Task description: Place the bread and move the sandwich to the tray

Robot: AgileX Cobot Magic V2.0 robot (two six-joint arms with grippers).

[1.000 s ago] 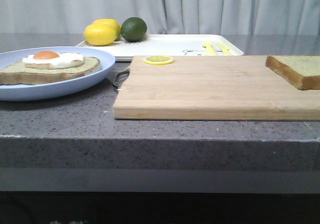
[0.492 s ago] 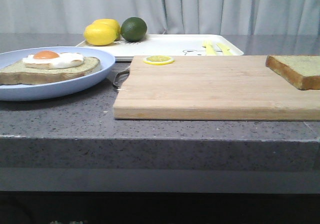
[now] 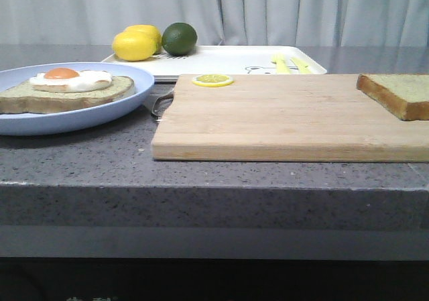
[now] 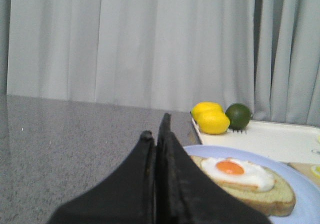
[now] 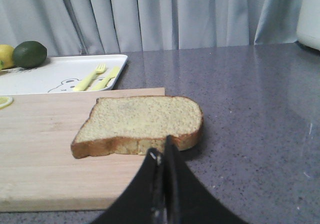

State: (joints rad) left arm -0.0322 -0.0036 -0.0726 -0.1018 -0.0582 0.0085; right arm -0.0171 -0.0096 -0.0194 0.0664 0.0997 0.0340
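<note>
The plain bread [image 3: 399, 94] lies at the right end of the wooden cutting board [image 3: 281, 116], overhanging its edge; it also shows in the right wrist view [image 5: 142, 121]. My right gripper [image 5: 161, 151] is shut and empty, just short of the bread's crust. An egg-topped slice [image 3: 67, 90] sits on the round pale-blue plate [image 3: 114, 110] at the left; it also shows in the left wrist view [image 4: 245, 181]. My left gripper [image 4: 156, 131] is shut and empty, beside the plate [image 4: 305, 189]. The white tray [image 3: 228, 61] stands behind the board. Neither gripper shows in the front view.
Two lemons [image 3: 136, 44] and an avocado [image 3: 179, 38] sit on the tray's left end, a yellow fork and knife [image 3: 289, 64] on its right. A lemon slice [image 3: 212, 80] lies on the board's far edge. A grey curtain hangs behind the counter.
</note>
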